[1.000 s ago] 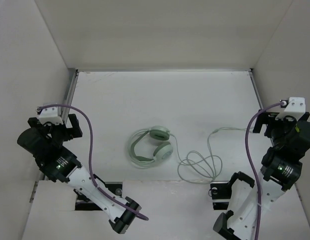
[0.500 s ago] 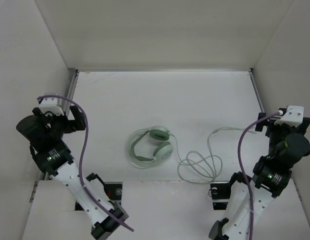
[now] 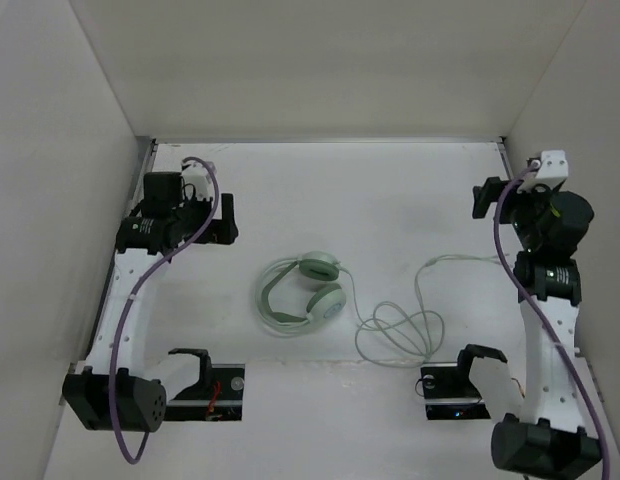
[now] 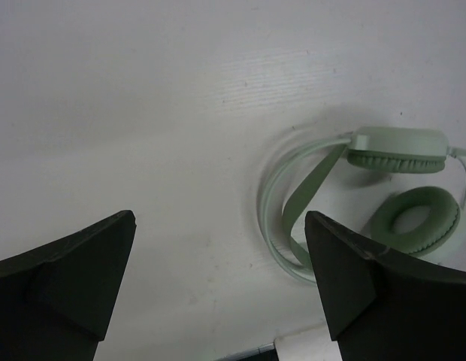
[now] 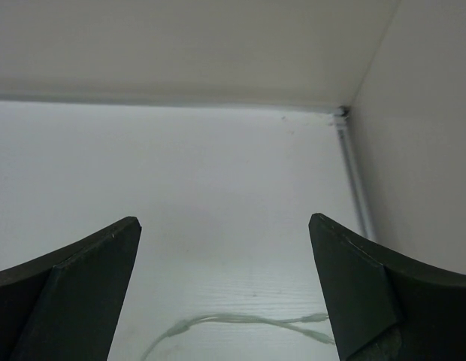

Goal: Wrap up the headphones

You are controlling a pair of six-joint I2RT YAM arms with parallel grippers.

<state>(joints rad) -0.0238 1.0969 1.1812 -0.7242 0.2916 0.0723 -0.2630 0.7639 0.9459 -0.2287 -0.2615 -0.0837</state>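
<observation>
Left tool (image 4: 218,219) spread wide, hovering back-left of headphones (image 3: 302,290). Right tool (image 5: 223,219) spread too, well off to headphones' right, up by the wall. Headphones lie flat mid-desk (image 3: 370,190), cups close together, thin cable (image 3: 395,330) in loose loops just right of them.

headphones (image 3: 302,292) | mint-green | flat mid-table | cable looped rightward

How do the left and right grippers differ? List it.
The left gripper faces the headphones, seen in its wrist view; the right gripper faces the back right corner, seeing only some cable. The left gripper sits nearer the headphones than the right gripper. Shared: both are open, holding nothing.
</observation>
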